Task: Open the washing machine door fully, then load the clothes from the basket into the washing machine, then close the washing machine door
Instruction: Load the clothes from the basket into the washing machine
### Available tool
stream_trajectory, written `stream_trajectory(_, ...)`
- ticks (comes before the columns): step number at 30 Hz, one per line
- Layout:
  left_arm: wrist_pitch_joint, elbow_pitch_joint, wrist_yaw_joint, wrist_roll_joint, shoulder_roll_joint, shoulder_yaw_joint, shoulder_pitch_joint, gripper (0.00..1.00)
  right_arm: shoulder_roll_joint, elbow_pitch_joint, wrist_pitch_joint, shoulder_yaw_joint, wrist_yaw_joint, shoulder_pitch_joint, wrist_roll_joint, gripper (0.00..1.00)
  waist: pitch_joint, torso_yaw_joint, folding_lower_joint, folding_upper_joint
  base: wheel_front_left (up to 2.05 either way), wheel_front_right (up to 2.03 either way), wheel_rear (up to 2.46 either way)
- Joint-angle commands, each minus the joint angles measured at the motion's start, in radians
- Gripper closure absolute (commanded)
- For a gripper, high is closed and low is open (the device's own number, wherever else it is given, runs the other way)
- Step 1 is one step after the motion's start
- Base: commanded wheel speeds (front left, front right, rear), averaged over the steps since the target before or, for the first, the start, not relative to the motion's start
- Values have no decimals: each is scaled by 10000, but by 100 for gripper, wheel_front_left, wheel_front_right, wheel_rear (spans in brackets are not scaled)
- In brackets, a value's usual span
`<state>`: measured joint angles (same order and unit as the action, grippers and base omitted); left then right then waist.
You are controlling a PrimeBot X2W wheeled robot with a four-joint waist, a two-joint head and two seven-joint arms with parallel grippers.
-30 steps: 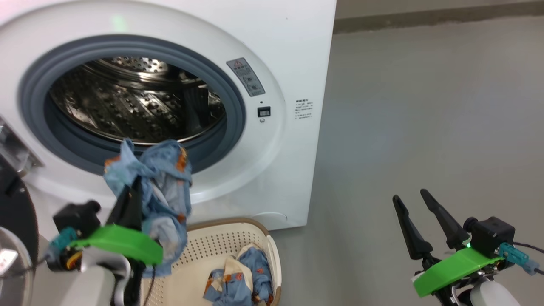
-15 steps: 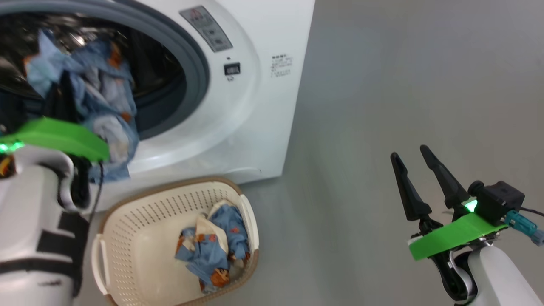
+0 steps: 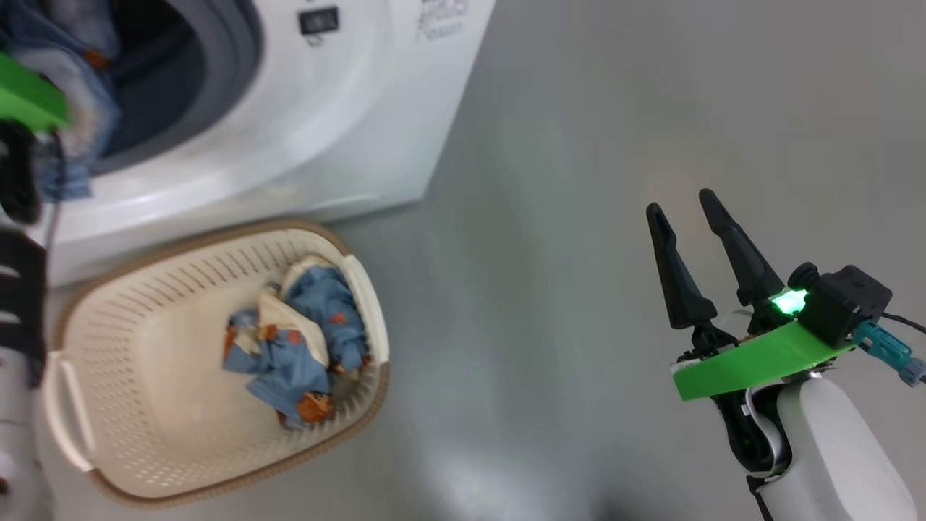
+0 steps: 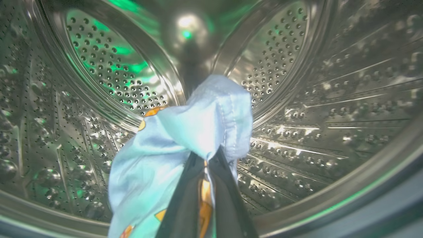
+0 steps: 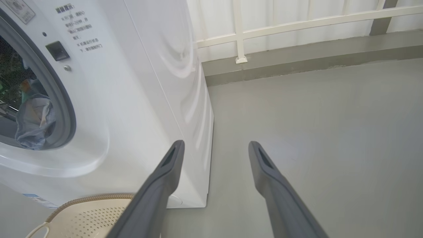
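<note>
Clothes (image 4: pixel 185 132) are in play, folks: one blue printed garment is pinched tight in the left gripper (image 4: pixel 207 157), jaws clenched on a fold of it. The left wrist view looks straight into the steel drum (image 4: pixel 109 66), with cloth bunched dead centre and trailing off toward seven o'clock. From the head, the same garment hangs at the mouth of the washing machine (image 3: pixel 347 123), way up at ten o'clock, its loose end dangling in front of the grey rubber ring (image 3: pixel 217 79). At seven o'clock the basket (image 3: pixel 145 405) sits on the floor (image 3: pixel 579 289) just beside the machine's front. A second bundle (image 3: pixel 296 340) lies against its three o'clock wall, waiting its turn. Over at four o'clock the right gripper (image 3: pixel 680 201) hovers with fingers spread wide and holds nothing, well apart from the action.

So this looks like the loading step, first garment, with plenty left to do. Here's how I'd play it: don't let go at the lip! That tail looks low enough to catch on the ring, so drive the hand deeper toward the drum's back wall and let the whole piece clear the opening. Only then should the jaws open. Pull the fingers (image 4: pixel 185 198) straight back along their own line so the fabric doesn't ride out with them. Any corner left lying on the rubber will get trapped at closing time, so check that rim before heading back to the basket
</note>
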<state>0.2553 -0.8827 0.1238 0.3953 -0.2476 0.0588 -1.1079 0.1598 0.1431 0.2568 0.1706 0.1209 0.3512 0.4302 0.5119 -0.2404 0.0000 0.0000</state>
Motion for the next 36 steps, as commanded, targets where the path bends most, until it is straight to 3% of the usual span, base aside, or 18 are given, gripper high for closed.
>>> stream_trajectory(1,64,127,49,-120,-612,-202,-464,100,-37,-272,49,136,98,55,-115,0,1077,-702,0,0,0,0,0)
stream_trajectory(7,64,956,53,-671,-951,-631,-1197,100,-198,-306,49,176,98,151,-143,0,1421,-934,0,0,0,0,0)
stream_trajectory(12,65,2149,24,-1218,-864,-1348,-1234,100,-287,-290,49,196,98,231,-170,0,1506,-1024,0,0,0,0,0)
stream_trajectory(13,65,2095,28,-1273,-803,-1425,-1185,55,-299,-271,49,204,98,247,-172,0,1485,-1026,0,0,0,0,0)
stream_trajectory(14,65,2033,32,-1324,-756,-1495,-1166,0,-308,-248,49,217,98,264,-170,0,1461,-1026,0,0,0,0,0)
stream_trajectory(24,65,-158,-49,-1799,-432,-1518,-879,0,-274,-49,49,400,98,291,-142,0,774,-766,0,0,0,0,0)
stream_trajectory(36,65,-26,-29,-2024,-28,-1590,479,0,-41,132,49,508,98,182,-133,0,-520,-315,0,0,0,0,0)
